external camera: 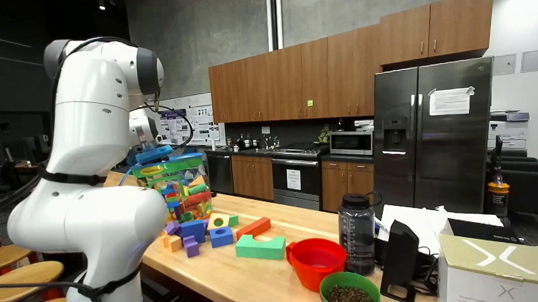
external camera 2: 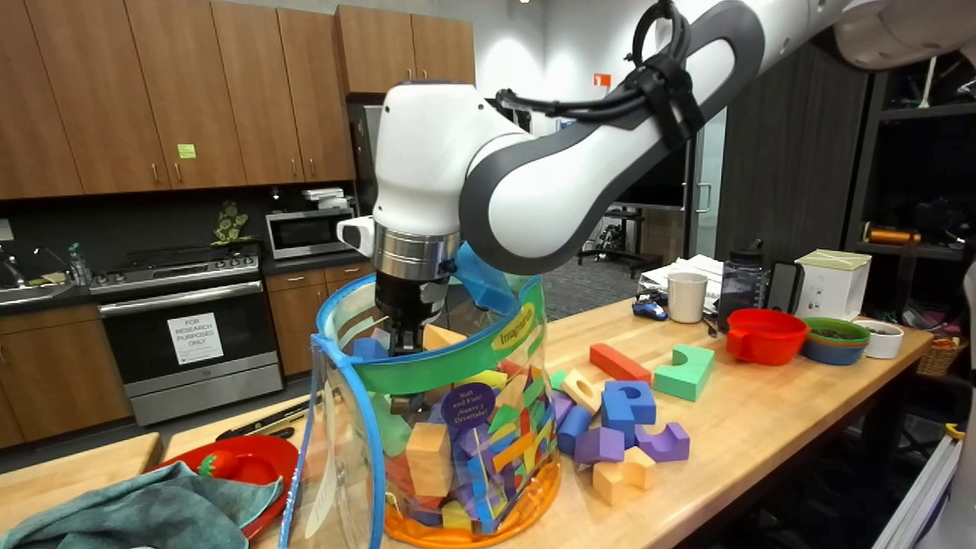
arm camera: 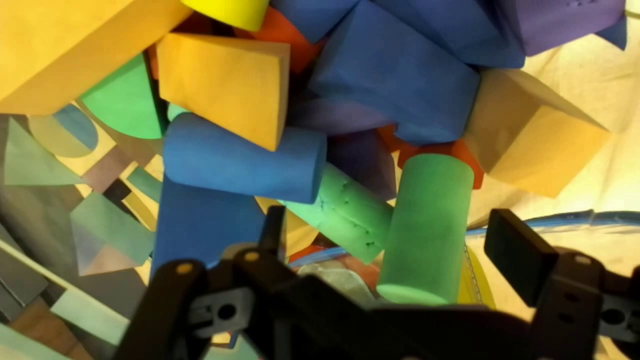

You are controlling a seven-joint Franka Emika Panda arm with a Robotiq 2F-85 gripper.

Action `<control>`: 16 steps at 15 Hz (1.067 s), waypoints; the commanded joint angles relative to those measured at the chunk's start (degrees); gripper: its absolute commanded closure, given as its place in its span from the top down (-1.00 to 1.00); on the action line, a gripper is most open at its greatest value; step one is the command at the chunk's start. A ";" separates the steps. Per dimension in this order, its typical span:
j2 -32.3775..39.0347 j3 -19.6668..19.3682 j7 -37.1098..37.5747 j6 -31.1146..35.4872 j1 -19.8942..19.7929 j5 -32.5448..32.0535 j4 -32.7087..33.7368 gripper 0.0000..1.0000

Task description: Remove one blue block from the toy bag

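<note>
Claw [arm camera: 389,237] spread inside toy bag [external camera 2: 435,372], sticker [external camera 2: 467,408] reading "Soft and Fun!"

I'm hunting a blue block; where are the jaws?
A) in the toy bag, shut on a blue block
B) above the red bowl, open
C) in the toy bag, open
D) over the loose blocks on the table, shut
C: the jaws show through the clear wall of the toy bag in an exterior view, and stand apart in the wrist view.

The toy bag [external camera 2: 450,368] is glossy plastic, its blocks [arm camera: 395,70] matt, the table [external camera 2: 747,412] wood.
</note>
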 commanded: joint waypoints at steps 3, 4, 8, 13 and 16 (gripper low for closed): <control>-0.34 -0.57 -3.13 -1.80 -0.16 0.33 0.67 1.00; -0.23 -0.65 -3.57 -1.44 -0.27 0.32 0.80 1.00; 1.34 -1.62 -4.36 0.46 -0.47 -1.35 2.39 1.00; 4.19 -3.85 -2.80 6.60 0.34 -6.87 3.47 1.00; 6.35 -5.71 -0.77 11.13 1.45 -11.36 2.56 1.00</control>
